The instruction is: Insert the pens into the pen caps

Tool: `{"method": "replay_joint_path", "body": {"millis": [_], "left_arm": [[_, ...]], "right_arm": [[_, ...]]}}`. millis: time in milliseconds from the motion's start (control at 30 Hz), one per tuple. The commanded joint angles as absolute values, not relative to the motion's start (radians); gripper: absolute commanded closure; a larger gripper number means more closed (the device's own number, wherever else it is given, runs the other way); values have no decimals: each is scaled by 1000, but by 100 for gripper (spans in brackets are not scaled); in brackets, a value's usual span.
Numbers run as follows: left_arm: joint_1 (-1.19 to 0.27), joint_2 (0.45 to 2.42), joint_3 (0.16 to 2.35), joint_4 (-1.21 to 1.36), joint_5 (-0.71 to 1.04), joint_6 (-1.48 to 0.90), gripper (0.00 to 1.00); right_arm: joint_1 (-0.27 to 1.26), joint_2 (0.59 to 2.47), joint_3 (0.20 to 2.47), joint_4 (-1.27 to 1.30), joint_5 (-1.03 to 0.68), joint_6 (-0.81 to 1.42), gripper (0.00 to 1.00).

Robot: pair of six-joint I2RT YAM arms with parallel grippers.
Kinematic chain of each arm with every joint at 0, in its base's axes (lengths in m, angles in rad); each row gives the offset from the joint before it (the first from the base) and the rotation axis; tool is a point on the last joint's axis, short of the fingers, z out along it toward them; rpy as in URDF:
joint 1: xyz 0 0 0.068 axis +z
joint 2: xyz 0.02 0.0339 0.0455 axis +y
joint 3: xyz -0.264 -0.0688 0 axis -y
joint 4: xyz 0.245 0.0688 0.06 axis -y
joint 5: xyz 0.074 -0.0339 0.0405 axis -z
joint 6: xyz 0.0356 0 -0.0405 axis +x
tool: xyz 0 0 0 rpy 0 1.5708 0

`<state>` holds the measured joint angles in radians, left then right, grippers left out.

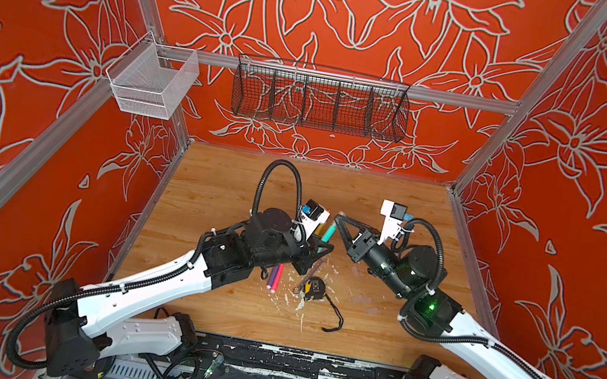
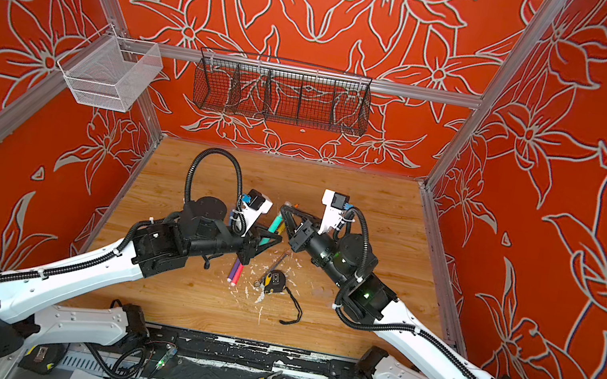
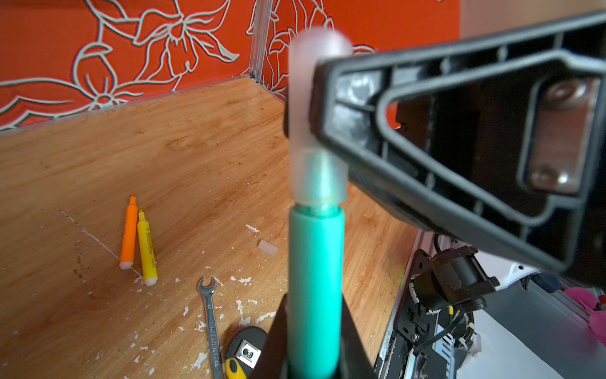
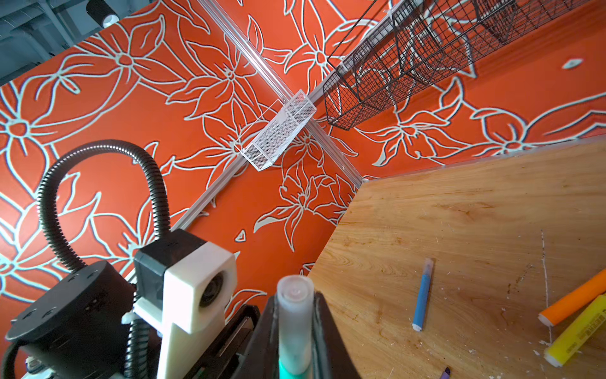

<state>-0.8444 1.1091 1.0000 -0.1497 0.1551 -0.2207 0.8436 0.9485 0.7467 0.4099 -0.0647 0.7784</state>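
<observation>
Above surface (image 1: pixel 210 182) centre, left end effector (image 3: pixel 313 306) pinches green pen (image 3: pixel 314 249); right end effector (image 4: pixel 295 303) pressed onto clear cap (image 4: pixel 293 328), which sits over pen's tip. Orange pen (image 3: pixel 128 233) & yellow pen (image 3: pixel 146 249) lie side by side on wood, w/ wrench (image 3: pixel 210 321) near.

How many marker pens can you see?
6: green pen in the left gripper; orange pen and yellow pen lying side by side; blue pen alone; purple pen and pink pen together. None seems hidden.
</observation>
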Motion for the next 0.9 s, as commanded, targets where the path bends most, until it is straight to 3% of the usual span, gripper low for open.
{"method": "replay_joint_path", "body": {"millis": [0,267,367,600,867], "left_arm": [[-847,1105,1008,-78,141,-235,100],[-847,1108,1005,-84,125,-207,100],[-847,1111,1008,-93,109,-192,100],[-847,1121,1017,-116,137,-138,100],[-848,1128,1008,-101,259,-88,100]], "right_arm": [[882,941,711,417,-81,756,88],[890,859,709,312,12,711,46],[890,807,695,295,43,692,35],[890,715,706,231,87,671,28],[889,759,799,139,123,685,36]]}}
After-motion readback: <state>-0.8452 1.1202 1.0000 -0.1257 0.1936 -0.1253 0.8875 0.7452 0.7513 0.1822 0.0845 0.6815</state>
